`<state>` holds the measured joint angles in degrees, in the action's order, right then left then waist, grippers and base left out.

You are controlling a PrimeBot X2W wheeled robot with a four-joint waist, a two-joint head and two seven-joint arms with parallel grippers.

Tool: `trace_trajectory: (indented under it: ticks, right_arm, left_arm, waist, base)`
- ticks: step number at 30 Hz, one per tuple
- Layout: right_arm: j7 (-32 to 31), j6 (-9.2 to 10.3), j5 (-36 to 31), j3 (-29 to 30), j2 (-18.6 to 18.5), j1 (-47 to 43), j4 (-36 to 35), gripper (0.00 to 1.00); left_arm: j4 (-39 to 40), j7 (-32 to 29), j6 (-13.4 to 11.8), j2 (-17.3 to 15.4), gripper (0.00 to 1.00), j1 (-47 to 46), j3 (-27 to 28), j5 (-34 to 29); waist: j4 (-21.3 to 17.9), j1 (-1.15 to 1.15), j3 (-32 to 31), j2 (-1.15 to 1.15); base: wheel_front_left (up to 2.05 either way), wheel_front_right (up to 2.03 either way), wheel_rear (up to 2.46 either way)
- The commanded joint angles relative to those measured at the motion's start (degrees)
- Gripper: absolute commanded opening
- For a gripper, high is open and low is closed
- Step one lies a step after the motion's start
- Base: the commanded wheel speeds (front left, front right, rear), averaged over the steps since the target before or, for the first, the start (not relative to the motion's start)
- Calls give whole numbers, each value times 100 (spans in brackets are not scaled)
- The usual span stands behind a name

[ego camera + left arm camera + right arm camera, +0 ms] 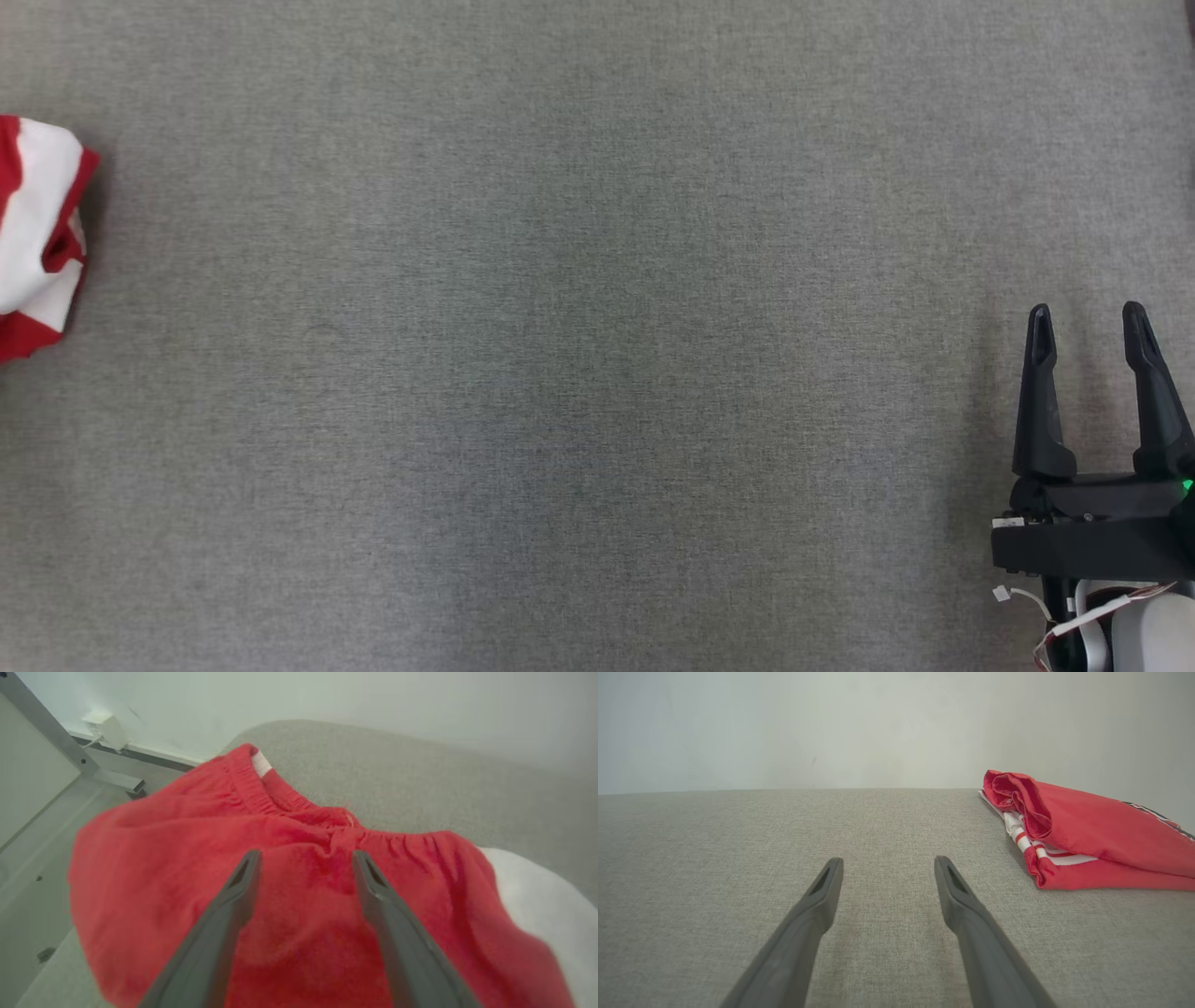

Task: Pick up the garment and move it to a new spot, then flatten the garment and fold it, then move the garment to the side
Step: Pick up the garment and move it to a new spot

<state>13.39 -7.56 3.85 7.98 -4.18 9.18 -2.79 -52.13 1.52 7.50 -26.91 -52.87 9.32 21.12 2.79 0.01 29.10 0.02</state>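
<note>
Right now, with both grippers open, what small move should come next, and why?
Probably ease the left gripper down onto the garment and close. Its open jaws frame the red cloth near the waistband with nothing held, and the garment lies bunched at the grey surface's far left, far from the right gripper.

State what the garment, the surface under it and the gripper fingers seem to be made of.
Garment: soft knit or fleece-like cloth, red with white, matte; it shows a fuzzy nap and a gathered elastic band.
Surface: grey woven fabric, matte, with a fine weave grain; probably upholstery.
Right gripper fingers: likely hard dark plastic, smooth with a dull sheen.
</note>
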Motion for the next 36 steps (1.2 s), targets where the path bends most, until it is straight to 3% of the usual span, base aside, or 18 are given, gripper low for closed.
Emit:
trace_trajectory:
  ticks: [1,7,8,9,10,25,36]
  right_arm:
    - [-15,17,-46,2,-27,37,-47,100]
    - [-66,17,-75,-40,-26,46,-107,100]
    - [-73,17,-81,-45,-21,40,-104,100]
    - [-80,17,-79,-51,-20,33,-96,100]
    - [-82,17,-76,-50,-22,28,-82,100]
    - [67,17,138,-200,58,-131,363,100]
    - [174,17,423,-244,117,-355,864,100]
  left_arm:
    - [-255,-181,-11,2,100,-51,-81,156]
    - [-847,-587,-9,77,100,48,-497,495]
    - [-893,-606,-8,80,59,67,-555,552]
    - [-909,-540,-8,50,11,80,-616,556]
    - [-927,-470,-8,26,0,92,-665,593]
    - [-482,889,-8,-395,0,-452,-1406,810]
    - [823,921,-8,-466,0,-973,-2099,646]
  waist:
    - [-65,-1,81,-2]
    - [-76,-1,40,-2]
    - [-79,-1,24,-2]
    - [-84,-1,7,-2]
    - [-87,-1,-19,-2]
    - [5,-1,-894,-2]
    - [-504,-1,-1715,-2]
  base:
    - [0,0,0]
    - [0,0,0]
    - [0,0,0]
    - [0,0,0]
    - [0,0,0]
    - [0,0,0]
    - [0,0,0]
